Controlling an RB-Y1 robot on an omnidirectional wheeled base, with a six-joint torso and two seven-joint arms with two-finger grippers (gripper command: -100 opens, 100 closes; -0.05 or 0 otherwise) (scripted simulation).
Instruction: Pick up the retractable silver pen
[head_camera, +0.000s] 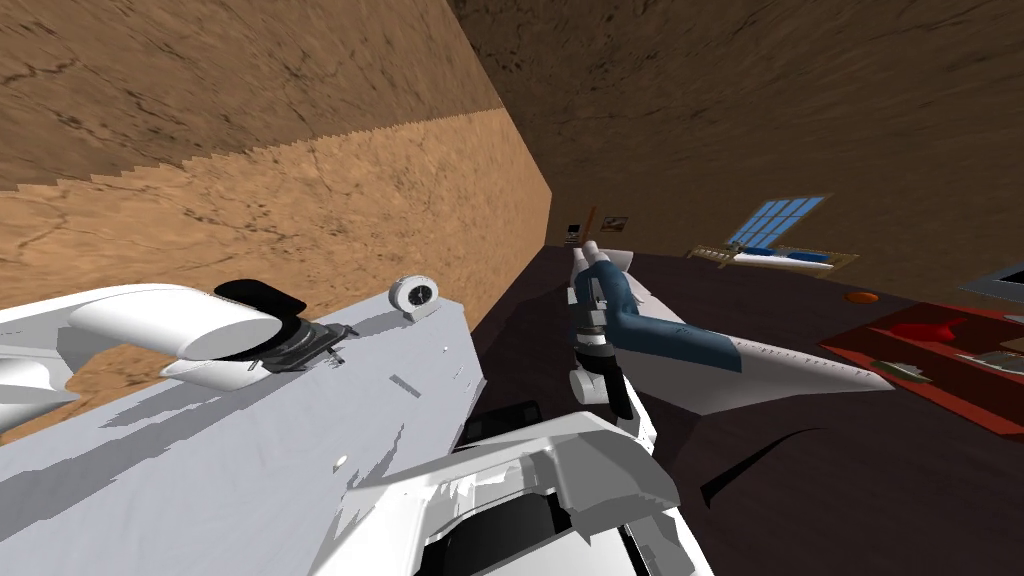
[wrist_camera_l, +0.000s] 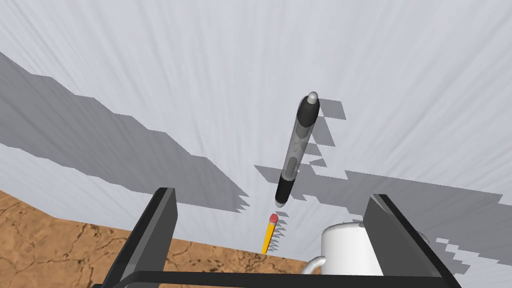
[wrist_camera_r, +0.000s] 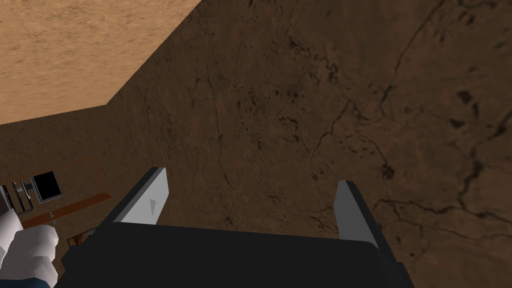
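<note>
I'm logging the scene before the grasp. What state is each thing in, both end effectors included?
Left end effector: open, empty, aimed at the pen.
Right end effector: open, empty.
Pen: lying flat on the white table, not gripped.
Pencil: lying flat, just off the pen's end.
Mug: on the table, partly hidden behind the left end effector.
Clock: standing upright.

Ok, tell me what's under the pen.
The pen lies flat on the white tabletop, its shadow beside it. Nothing else shows beneath; the strip under its barrel is hidden.
</note>
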